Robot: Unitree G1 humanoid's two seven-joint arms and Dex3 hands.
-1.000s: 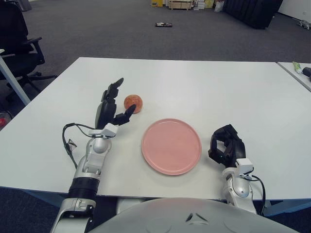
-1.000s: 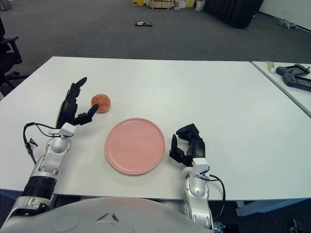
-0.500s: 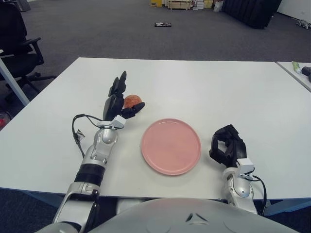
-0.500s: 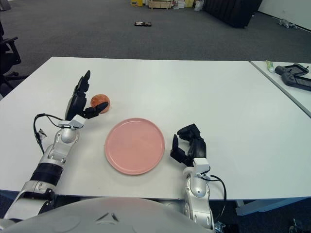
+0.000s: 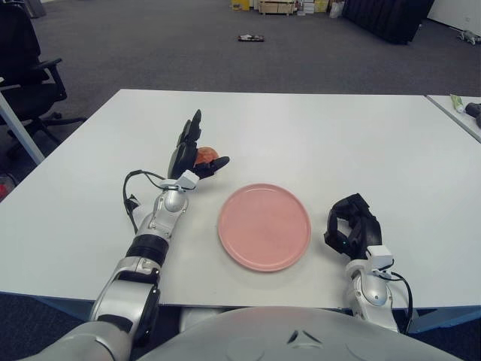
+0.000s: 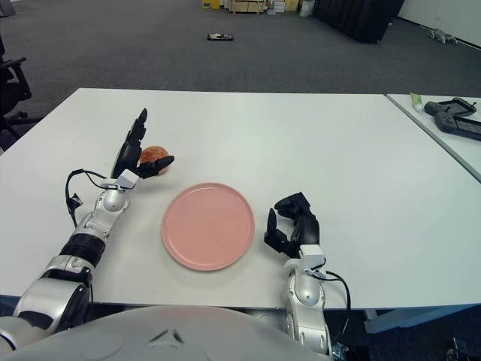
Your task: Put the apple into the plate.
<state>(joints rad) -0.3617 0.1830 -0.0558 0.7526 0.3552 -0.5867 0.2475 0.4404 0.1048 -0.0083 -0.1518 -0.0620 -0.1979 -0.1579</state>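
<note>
Left hand (image 5: 189,156) cups the apple (image 5: 204,157), fingers open; wrap fully before lifting toward the plate (image 5: 264,226) at 4 o'clock.

Bare table (image 5: 301,143) between apple (image 5: 207,157) and plate (image 5: 264,226)

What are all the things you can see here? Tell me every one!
Table: one, white, in front of the robot, holding the plate and apple.
Plate: one, pink, nothing on it, near the table's front edge in the middle.
Apple: one, red-orange, on the table behind and left of the plate, partly hidden by the left hand.
Office chair: one, black, on the floor at far left.
Second table: one, white, at far right, with small dark things on it.
Left hand: one, black, fingers spread around the apple, not yet closed.
Right hand: one, black, curled, right of the plate.
</note>
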